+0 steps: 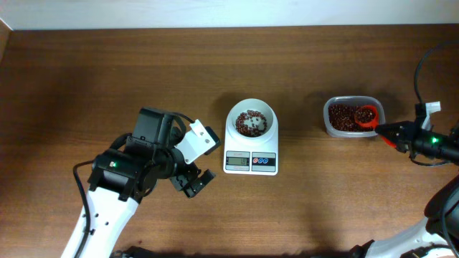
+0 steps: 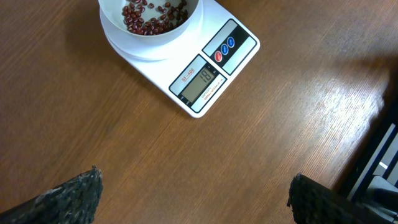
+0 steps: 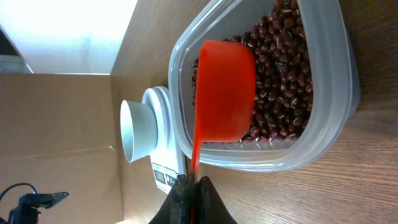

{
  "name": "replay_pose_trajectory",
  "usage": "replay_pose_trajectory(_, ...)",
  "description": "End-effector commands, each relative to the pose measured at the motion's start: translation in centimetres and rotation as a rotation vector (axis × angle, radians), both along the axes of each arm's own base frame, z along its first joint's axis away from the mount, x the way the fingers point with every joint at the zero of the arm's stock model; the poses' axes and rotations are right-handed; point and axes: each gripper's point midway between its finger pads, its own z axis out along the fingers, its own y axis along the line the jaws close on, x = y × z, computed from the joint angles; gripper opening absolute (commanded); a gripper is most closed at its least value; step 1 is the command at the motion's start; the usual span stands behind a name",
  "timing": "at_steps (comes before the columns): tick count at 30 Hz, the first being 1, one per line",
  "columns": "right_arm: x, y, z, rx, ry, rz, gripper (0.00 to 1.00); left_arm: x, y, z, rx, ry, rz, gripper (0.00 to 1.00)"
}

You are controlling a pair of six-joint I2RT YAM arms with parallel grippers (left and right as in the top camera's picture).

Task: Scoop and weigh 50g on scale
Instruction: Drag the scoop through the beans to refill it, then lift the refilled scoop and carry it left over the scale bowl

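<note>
Some beans (image 1: pixel 252 122) are already tipped onto the scale (image 1: pixel 251 149); 50g is not reached. Scoop (image 3: pixel 224 93) is pinched by right gripper (image 3: pixel 189 186), inside container (image 1: pixel 327 118). Left gripper (image 1: pixel 192 180) is spread, empty, beside the scale

Scale display: from my left wrist camera, the grey LCD display (image 2: pixel 200 83) on the scale (image 2: pixel 152 62) shows dark digits, 2 I think, 1 then 8.
Print above display: 1 short orange line, too small for me to read.
Print below display: 1 fine orange line, unreadable.
Buttons (image 2: pixel 224 48): any marks are too small to tell.
Overhead view: display digits too small.
Right wrist view: I read nothing.
</note>
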Motion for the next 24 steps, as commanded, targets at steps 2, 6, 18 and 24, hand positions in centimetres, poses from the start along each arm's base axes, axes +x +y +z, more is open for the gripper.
replay_pose_trajectory(2,0.2,0.4,0.3,0.053,-0.025,-0.003,0.04,0.1,-0.2,0.8,-0.014,-0.028,-0.016,0.99)
replay_pose_trajectory(6,0.2,0.9,1.4,0.113,-0.052,-0.005,0.04,0.1,-0.2,0.8,-0.014,-0.028,-0.017,0.99)
replay_pose_trajectory(18,1.5,7.0,5.0,0.299,-0.157,0.115,0.04,0.1,-0.2,0.8,-0.014,-0.028,-0.016,0.99)
replay_pose_trajectory(24,1.8,14.0,7.0,0.415,-0.192,0.278,0.04,0.1,-0.2,0.8,-0.014,-0.028,-0.016,0.99)
